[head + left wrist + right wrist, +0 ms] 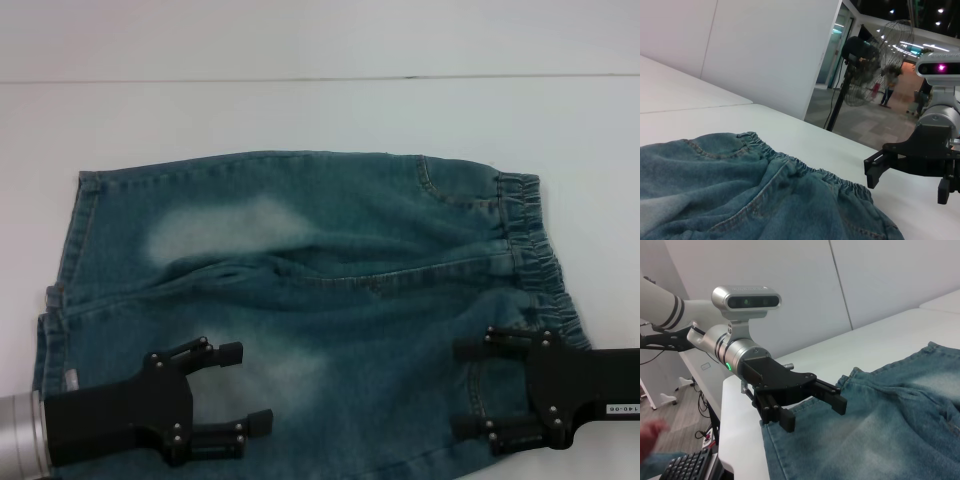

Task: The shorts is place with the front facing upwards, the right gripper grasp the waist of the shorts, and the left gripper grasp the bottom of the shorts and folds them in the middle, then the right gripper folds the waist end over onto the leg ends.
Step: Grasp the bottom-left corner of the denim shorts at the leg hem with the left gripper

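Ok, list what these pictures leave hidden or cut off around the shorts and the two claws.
- Near edge of the shorts: cut off by the head view's lower border.
- Cloth under the open left claw and open right claw: covered by them in the head view; contact cannot be told.
- Leg hems: partly behind the left claw in the right wrist view.
- Legs: run out of the left wrist view.
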Controlling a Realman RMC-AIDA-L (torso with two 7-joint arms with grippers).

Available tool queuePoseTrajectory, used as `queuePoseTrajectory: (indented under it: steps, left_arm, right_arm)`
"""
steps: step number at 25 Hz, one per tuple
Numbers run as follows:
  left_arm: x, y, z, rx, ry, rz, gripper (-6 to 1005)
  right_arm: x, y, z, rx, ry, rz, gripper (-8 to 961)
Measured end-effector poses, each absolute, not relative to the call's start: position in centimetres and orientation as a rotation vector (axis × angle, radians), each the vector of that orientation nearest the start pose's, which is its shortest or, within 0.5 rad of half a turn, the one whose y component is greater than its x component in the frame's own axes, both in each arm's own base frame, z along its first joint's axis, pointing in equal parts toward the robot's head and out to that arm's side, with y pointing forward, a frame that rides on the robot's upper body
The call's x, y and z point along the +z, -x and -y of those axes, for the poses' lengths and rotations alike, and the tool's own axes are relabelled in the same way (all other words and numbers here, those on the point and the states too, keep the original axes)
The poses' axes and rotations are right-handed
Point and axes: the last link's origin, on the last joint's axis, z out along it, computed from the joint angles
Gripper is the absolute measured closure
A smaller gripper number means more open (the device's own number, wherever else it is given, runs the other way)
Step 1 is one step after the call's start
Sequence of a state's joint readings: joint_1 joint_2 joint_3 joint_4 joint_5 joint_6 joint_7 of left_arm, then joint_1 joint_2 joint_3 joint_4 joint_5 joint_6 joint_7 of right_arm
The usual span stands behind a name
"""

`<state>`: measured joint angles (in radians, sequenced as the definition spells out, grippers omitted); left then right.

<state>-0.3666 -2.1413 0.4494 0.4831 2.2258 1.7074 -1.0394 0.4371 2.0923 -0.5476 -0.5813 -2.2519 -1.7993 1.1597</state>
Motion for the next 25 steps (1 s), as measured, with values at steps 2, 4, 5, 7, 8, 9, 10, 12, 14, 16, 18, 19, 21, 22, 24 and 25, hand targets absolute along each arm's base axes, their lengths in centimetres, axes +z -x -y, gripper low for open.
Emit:
queuePoseTrajectory:
  steps: [2, 4, 5, 7, 8, 9, 10, 12, 14, 16, 18, 19, 21, 22, 24, 25]
  left_arm:
    - [-4.3, 30.7, -23.3, -0.829, 2.760, 0.653, 66]
    - [-4.3, 30.7, -23.3, -0.829, 2.760, 0.653, 66]
    - [-4.3, 30.7, -23.3, -0.829, 2.760, 0.653, 66]
    - [-4.3, 30.7, -23.2, -0.831, 2.761, 0.653, 66]
    - [-4.3, 30.7, -23.2, -0.836, 2.761, 0.652, 66]
    - [-4.2, 30.6, -23.2, -0.845, 2.760, 0.651, 66]
    - [-3.9, 30.6, -23.1, -0.856, 2.753, 0.651, 67]
    - [-3.1, 30.9, -23.0, -0.875, 2.722, 0.655, 67]
    - [-1.7, 31.4, -22.7, -0.898, 2.668, 0.660, 67]
    - [-0.5, 31.7, -22.2, -0.917, 2.633, 0.664, 67]
    - [0.6, 32.1, -21.7, -0.919, 2.615, 0.683, 67]
    - [1.1, 32.4, -21.5, -0.913, 2.605, 0.705, 67]
    - [2.1, 32.9, -20.8, -0.888, 2.586, 0.767, 67]
    - [2.6, 33.3, -20.4, -0.875, 2.575, 0.802, 67]
    - [3.7, 33.7, -19.5, -0.861, 2.556, 0.868, 68]
    - [4.1, 33.8, -19.0, -0.860, 2.550, 0.891, 68]
  right_arm:
    - [-1.7, -29.5, -25.4, 0.730, 2.943, -0.574, 15]
    - [-1.7, -29.5, -25.4, 0.730, 2.943, -0.574, 15]
    - [-1.7, -29.5, -25.4, 0.730, 2.943, -0.575, 15]
    - [-1.7, -29.5, -25.4, 0.730, 2.943, -0.575, 16]
    - [-1.7, -29.5, -25.4, 0.730, 2.943, -0.574, 16]
    - [-1.7, -29.5, -25.4, 0.730, 2.943, -0.575, 16]
    - [-1.7, -29.5, -25.4, 0.730, 2.942, -0.575, 16]
    - [-1.7, -29.5, -25.3, 0.730, 2.941, -0.577, 17]
    - [-1.6, -29.5, -25.3, 0.731, 2.937, -0.579, 17]
    - [-1.5, -29.6, -25.4, 0.731, 2.934, -0.577, 18]
    - [-1.4, -29.6, -25.4, 0.733, 2.933, -0.575, 18]
    - [-1.4, -29.6, -25.3, 0.735, 2.931, -0.577, 18]
    - [-1.2, -29.7, -25.2, 0.741, 2.928, -0.582, 19]
    - [-1.1, -29.8, -25.1, 0.746, 2.926, -0.586, 19]
    - [-1.0, -29.8, -24.7, 0.766, 2.919, -0.597, 19]
    - [-0.8, -29.9, -24.6, 0.779, 2.913, -0.603, 20]
